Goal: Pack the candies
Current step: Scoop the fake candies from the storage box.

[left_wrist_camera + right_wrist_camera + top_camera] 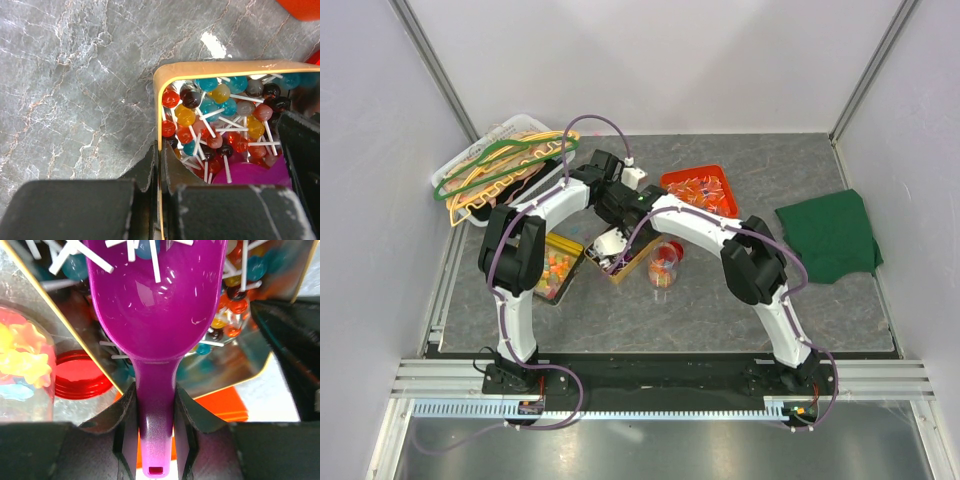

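Left gripper point(160, 167) pinches the yellow metal tin point(225, 66) wall, steadying it; right gripper point(155, 412) clamps the purple plastic scoop point(155, 305), its bowl ahead among round stick candies point(220, 115).

The candies point(220, 93) — round lollipops, red, teal, amber, on white sticks — heaped in a tan tin point(165, 80).

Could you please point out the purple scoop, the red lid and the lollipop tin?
purple scoop point(155, 315), right wrist view, middle of its bowl.
red lid point(82, 375), right wrist view, its top face.
lollipop tin point(230, 67), left wrist view, its far rim.
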Robot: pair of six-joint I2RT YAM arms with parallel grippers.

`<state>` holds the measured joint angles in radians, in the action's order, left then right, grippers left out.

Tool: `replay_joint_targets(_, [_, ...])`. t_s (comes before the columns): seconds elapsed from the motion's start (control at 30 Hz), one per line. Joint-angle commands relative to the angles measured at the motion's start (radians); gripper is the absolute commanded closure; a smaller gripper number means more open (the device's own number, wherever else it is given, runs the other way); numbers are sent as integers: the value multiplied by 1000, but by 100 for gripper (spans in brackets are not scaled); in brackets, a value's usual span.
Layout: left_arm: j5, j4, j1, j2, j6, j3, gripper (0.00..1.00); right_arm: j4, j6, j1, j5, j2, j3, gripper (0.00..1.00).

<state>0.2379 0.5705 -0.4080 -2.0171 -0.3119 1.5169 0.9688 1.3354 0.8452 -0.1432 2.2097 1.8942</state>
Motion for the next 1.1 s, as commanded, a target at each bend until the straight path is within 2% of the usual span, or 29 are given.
replay_joint_targets(0.0, [35,-29,-3,83,16,3,98,45,-54,-57,137,7,34,100])
replay_joint_targets(0.6, [51,-29,-2,93,14,-20,98,96,-58,-170,402,16,39,100])
replay_joint_targets(1.07, [87,-20,41,44,34,31,98,61,-61,-245,560,-61,-27,100])
